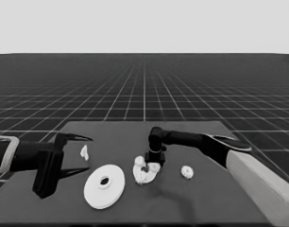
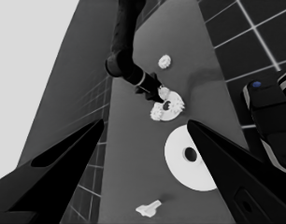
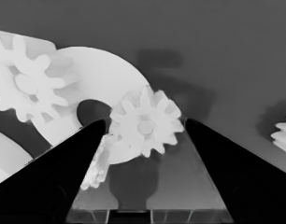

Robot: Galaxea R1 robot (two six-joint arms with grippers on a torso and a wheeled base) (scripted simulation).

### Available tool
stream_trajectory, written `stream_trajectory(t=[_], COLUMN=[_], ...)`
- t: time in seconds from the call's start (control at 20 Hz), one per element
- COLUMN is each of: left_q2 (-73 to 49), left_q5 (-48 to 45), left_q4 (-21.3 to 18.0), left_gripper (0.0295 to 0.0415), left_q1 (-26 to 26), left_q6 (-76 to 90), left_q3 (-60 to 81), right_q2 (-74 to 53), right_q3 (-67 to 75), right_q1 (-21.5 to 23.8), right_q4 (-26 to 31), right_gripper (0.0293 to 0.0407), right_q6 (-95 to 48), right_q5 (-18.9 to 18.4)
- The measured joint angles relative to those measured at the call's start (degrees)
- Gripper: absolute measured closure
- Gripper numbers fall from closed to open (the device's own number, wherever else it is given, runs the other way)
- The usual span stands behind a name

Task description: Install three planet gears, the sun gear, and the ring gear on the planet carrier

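Observation:
The smaller round part (image 1: 145,173) lies mid-table with gears on it. My right gripper (image 1: 153,163) hangs straight above its far rim, open. One gear (image 3: 145,123) sits between the open fingers at the rim of the smaller round part (image 3: 105,79). A second gear (image 3: 26,84) rests across the centre hole from it, and a third (image 3: 98,163) peeks out from behind one finger. A loose gear (image 1: 187,171) lies on the table to the right. The larger round part (image 1: 104,185) lies flat to the left, with nothing on it.
My left gripper (image 1: 90,154) waits open over the table's left end. The thin white piece (image 1: 84,152) lies on the table between its fingers, not held. Dark machinery with blue lights (image 2: 269,121) stands past the table's edge.

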Motion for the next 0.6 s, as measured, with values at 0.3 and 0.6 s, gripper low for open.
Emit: stream_trajectory(t=[0.3,0.6], left_q2=[0.0,0.0], left_q5=[0.0,0.0], left_q4=[0.0,0.0], left_gripper=[0.0326,0.0326], left_q1=[0.0,0.0], left_q6=[0.0,0.0], left_q3=[0.0,0.0], right_q2=[0.0,-1.7], right_q3=[0.0,5.7], right_q1=[0.0,7.6], right_q4=[0.0,6.9], right_gripper=[0.0315,0.0315], right_q6=[0.0,3.3], right_q5=[0.0,-3.2])
